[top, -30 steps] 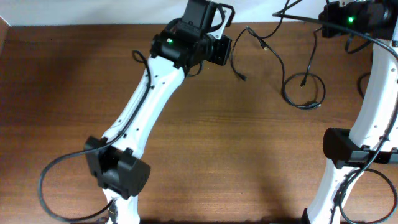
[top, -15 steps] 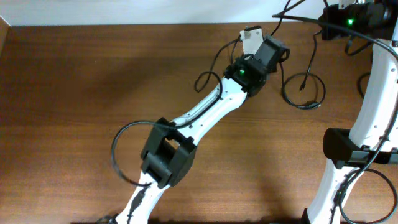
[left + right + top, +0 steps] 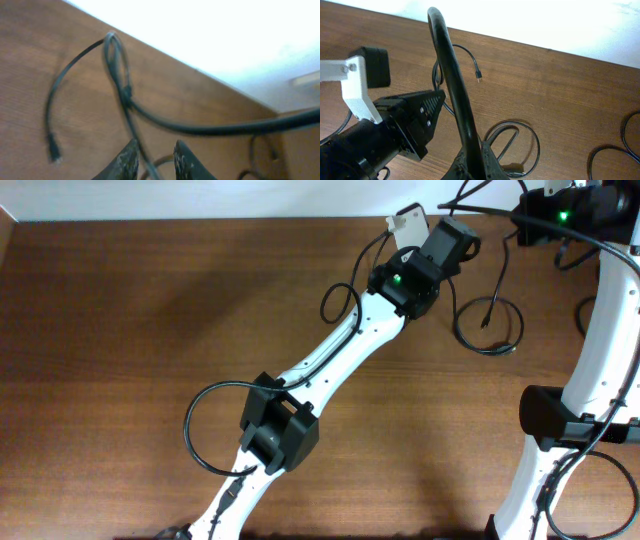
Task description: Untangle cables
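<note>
Thin black cables lie at the table's far right. One forms a loose coil [image 3: 488,325], also visible as the coil [image 3: 512,145] in the right wrist view. My left gripper [image 3: 462,235] hovers above the table's back edge; in its wrist view the left gripper [image 3: 155,145] stands open, with a thin strand running through the gap between its fingers. Beyond it a knotted cable [image 3: 122,92] ends in a small plug [image 3: 54,152]. My right gripper [image 3: 474,150] is shut on a black cable [image 3: 450,75] that rises in front of its camera; from overhead the right gripper [image 3: 522,222] sits at the back right.
Another black cable loop [image 3: 583,315] lies at the far right edge, seen too as a loop [image 3: 615,150]. The left arm [image 3: 340,350] stretches diagonally across the wooden table [image 3: 120,330]. The right arm's base [image 3: 560,420] stands at the right. A white wall runs behind the table's back edge.
My left arm has swung from the top middle over to the right, toward the cables, then crept slightly further up and right. The right arm has not moved.
</note>
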